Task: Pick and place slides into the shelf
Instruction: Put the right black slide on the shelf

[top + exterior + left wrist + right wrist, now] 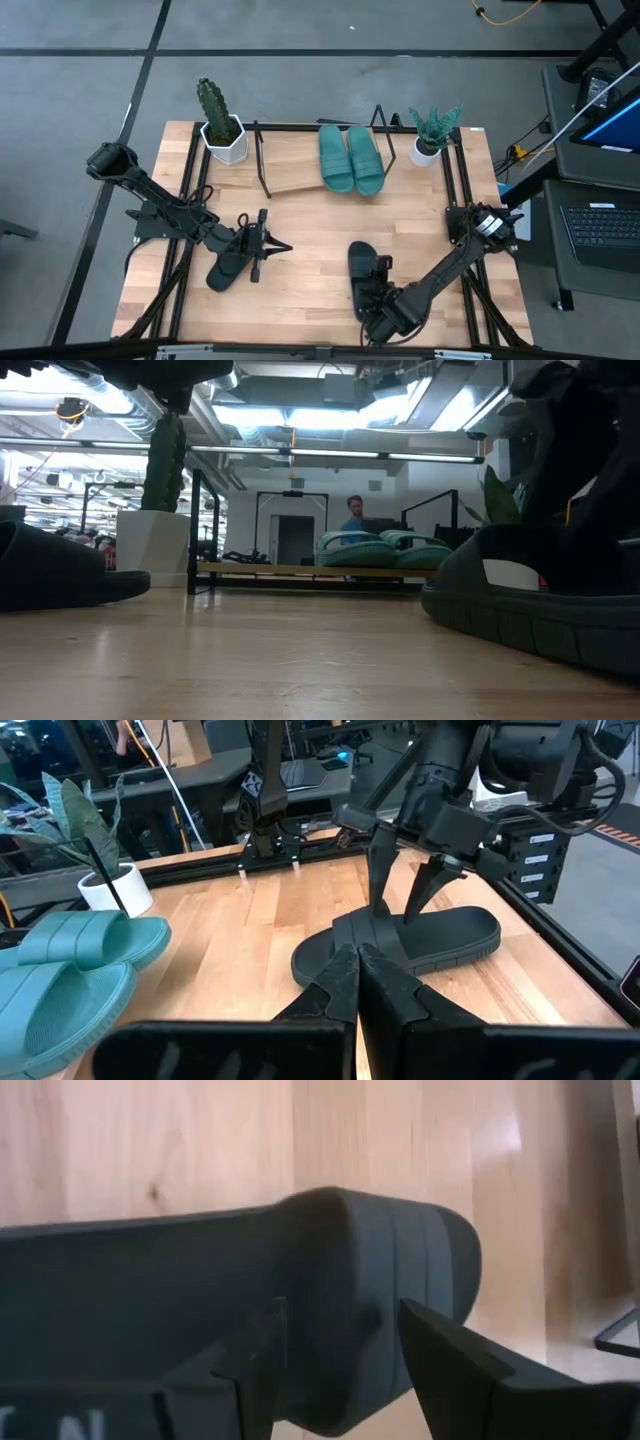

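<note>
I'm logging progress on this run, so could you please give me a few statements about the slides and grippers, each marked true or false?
1. Two teal slides lie side by side on the shelf. True.
2. Both black slides are on the shelf as well. False: the left black slide and the right black slide lie on the table.
3. The right gripper straddles the right black slide's strap. True.
4. The left gripper is wide open. False: its fingers are together.
5. A cactus stands at the shelf's left end. True.

right claw (340,1355) | fingers spread, straddling black slide (150,1315) | wooden tabletop (200,1140) beneath
</note>
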Controlling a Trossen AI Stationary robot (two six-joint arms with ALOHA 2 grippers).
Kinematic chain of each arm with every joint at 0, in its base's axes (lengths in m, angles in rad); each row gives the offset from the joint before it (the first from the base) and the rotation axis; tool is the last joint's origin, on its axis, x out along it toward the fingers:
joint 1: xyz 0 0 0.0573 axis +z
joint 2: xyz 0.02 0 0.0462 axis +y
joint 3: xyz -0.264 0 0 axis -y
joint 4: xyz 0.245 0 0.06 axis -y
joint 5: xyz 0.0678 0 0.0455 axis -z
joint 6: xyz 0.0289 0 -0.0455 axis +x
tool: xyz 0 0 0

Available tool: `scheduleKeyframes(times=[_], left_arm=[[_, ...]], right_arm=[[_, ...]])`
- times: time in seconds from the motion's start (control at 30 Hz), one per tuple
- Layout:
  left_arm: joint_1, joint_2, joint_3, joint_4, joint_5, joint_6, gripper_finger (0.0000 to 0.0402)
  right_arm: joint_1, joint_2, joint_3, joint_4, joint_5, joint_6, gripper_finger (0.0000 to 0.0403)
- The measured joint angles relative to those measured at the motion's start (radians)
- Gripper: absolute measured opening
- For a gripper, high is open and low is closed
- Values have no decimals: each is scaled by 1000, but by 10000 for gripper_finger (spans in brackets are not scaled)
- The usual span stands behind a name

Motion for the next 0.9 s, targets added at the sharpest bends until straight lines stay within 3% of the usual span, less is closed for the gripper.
scheduleKeyframes(times=[0.2, 0.6, 0.9], left_arm=[[0, 0, 0, -1, 0, 0, 0], [0, 0, 0, -1, 0, 0, 0], [0, 0, 0, 0, 0, 0, 0]], right_arm=[[-3, 1, 0, -8, 0, -1, 188], [-10, 1, 0, -42, -3, 22, 101], [-18, 1, 0, -42, -3, 21, 92]])
